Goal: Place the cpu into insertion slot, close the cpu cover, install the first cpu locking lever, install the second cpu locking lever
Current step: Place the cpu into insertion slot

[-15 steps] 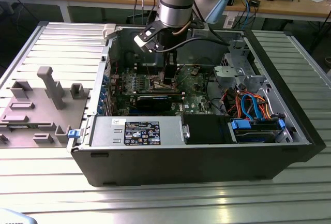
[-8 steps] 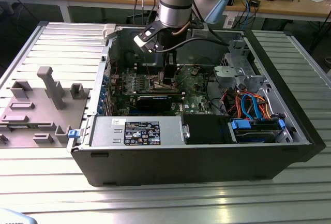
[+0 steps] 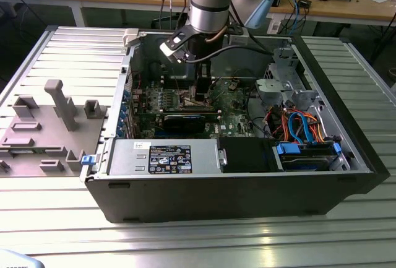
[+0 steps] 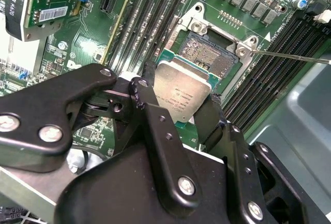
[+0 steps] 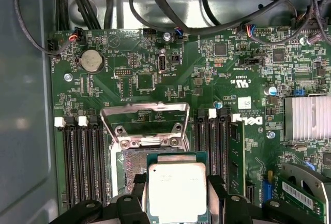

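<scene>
Black and matte, two jointed fingers (image 4: 155,125) of the gripper (image 4: 180,100) sit right up close in the second wrist view. They're drawn in partway onto one thing only: the cpu (image 4: 183,87), pinched by its opposite edges. It's a flat square chip with a brushed silvery lid and a green rim.

Over in the first wrist view the gripper (image 5: 177,195) has the cpu (image 5: 177,188) hanging over the insertion slot (image 5: 129,167), covering a good part of it. Touching or not, I can't tell. That slot (image 4: 207,53) is a dark, finely pinned square in a silvery rim.

One cpu cover (image 5: 145,106), a thin metal frame with a big window, stands tipped up beyond it. One thin wire lever (image 4: 289,56) juts out beside the socket. Green motherboard (image 5: 196,58) lies all around, with one round coin battery (image 5: 90,58) and one finned heatsink (image 5: 307,118).

Upper centre of the exterior view, the arm (image 3: 210,2) reaches down into the open computer case (image 3: 235,200).
</scene>
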### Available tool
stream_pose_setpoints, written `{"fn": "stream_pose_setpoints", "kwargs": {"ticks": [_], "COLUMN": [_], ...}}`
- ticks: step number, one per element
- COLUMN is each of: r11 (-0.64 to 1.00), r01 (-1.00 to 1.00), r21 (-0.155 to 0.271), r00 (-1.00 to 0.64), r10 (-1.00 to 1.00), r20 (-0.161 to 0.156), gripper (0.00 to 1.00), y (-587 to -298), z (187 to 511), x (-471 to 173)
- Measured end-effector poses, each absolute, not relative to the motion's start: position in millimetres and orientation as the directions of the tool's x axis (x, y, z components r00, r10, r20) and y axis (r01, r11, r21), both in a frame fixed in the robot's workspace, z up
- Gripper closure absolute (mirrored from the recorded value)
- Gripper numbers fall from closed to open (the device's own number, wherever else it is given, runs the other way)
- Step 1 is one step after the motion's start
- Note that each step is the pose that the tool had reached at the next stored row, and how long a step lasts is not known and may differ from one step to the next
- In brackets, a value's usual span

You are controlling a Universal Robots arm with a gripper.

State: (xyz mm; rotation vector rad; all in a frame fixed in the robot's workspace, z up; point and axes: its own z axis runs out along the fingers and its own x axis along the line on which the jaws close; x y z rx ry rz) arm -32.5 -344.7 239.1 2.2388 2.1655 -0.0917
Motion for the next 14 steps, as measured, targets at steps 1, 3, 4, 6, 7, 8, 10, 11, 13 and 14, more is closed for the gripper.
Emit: {"fn": "stream_pose_setpoints", "kwargs": {"ticks": [1,3,4,6,7,8,10,11,13,14], "r11": [-0.034,-0.034,-0.033,-0.031,-0.031,-0.031,-0.031,-0.031,-0.031,-0.031], "r01": [0.999,0.999,0.999,0.999,0.999,0.999,0.999,0.999,0.999,0.999], "r21": [-0.023,-0.023,-0.023,-0.023,-0.023,-0.023,-0.023,-0.023,-0.023,-0.023], "r00": [0.033,0.033,0.031,0.03,0.03,0.03,0.03,0.03,0.03,0.03], "r10": [0.998,0.998,0.998,0.998,0.998,0.998,0.998,0.998,0.998,0.998], "r20": [-0.06,-0.06,-0.06,-0.06,-0.06,-0.06,-0.06,-0.06,-0.06,-0.06], "gripper": [0.45,0.45,0.45,0.45,0.45,0.45,0.45,0.45,0.45,0.45], "y": [-344.5,-341.8,-339.9,-338.3,-338.0,-337.8,-337.6,-337.4,-337.2,-337.1], "z": [238.7,235.3,233.0,231.5,231.1,230.9,230.5,230.4,230.1,230.0], "x": [-32.6,-33.3,-34.6,-35.6,-36.0,-36.2,-36.4,-36.5,-36.7,-36.9]}}
